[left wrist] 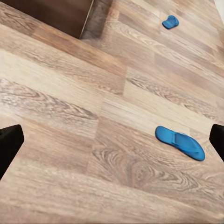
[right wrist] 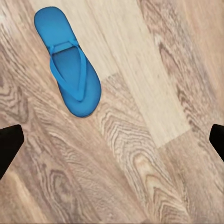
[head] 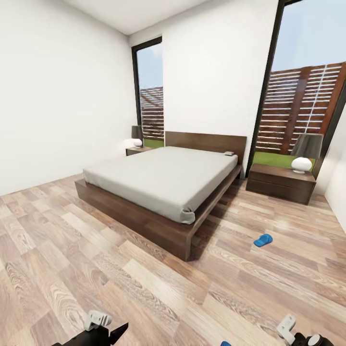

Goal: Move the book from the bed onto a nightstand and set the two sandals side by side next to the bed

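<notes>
Hanging over bare floor (head: 72,269), our left gripper (left wrist: 112,140) has its fingers spread wide, the two dark fingertips (left wrist: 9,142) sitting at opposite edges of the left wrist view with nothing between them but planks and a sandal lying on them. Our right gripper (right wrist: 112,142) is spread just as wide and also holds nothing, touching nothing.

Taking the bed (head: 163,192) as our landmark: the book (head: 229,154) lies on the mattress up by the headboard, at the corner nearest the right-hand nightstand (head: 281,182). That nightstand stands just beside the bed's head and carries a lamp (head: 305,153) on its top surface. The other nightstand (head: 138,150) stands at the far side of the bed's head, with a lamp (head: 137,136) of its own.

One sandal (head: 263,240) lies on the floor off the bed's foot corner, near it but apart. The second sandal (right wrist: 69,70) lies flat, strap up, well away from the bed and close below our right gripper, which hovers beside it rather than around it. In the left wrist view we see both, the near one (left wrist: 179,142) and the far one (left wrist: 171,21), well apart.
</notes>
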Controlling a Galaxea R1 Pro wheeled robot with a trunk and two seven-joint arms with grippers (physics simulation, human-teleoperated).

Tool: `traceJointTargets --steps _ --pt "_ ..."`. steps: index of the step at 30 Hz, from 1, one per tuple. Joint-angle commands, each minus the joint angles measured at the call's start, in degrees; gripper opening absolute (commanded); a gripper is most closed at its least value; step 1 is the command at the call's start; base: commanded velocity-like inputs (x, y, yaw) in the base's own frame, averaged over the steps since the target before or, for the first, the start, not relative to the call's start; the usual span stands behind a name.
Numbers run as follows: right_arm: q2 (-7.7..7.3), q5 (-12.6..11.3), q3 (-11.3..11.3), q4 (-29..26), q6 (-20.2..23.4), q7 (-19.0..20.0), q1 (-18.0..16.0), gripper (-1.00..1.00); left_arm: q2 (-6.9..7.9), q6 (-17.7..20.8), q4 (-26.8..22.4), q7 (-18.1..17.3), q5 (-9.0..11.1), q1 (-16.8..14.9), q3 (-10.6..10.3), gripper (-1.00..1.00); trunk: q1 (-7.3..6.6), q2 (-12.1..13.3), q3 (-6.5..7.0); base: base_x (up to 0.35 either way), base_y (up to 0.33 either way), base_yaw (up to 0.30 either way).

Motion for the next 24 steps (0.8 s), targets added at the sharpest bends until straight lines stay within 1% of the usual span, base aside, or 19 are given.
traceJointTargets --steps 1,11,24 --pt "0.02 0.55 -0.1 -0.09 0.1 0.46 -0.02 1.0 0.01 0.58 -0.05 -0.1 0.54 0.0 0.02 1.0 0.22 -0.44 -0.24 0.0 0.0 0.0" --pt "0.03 0.52 -0.1 -0.09 0.17 0.23 -0.02 1.0 0.01 0.56 -0.05 -0.1 0.54 0.0 0.07 1.0 2.41 -4.45 -2.03 0.0 0.0 0.0" --pt "0.03 0.6 -0.1 -0.09 0.11 0.03 -0.02 1.0 0.0 0.6 -0.05 -0.1 0.54 0.0 0.07 1.0 2.75 -4.62 -4.91 0.0 0.0 0.0"
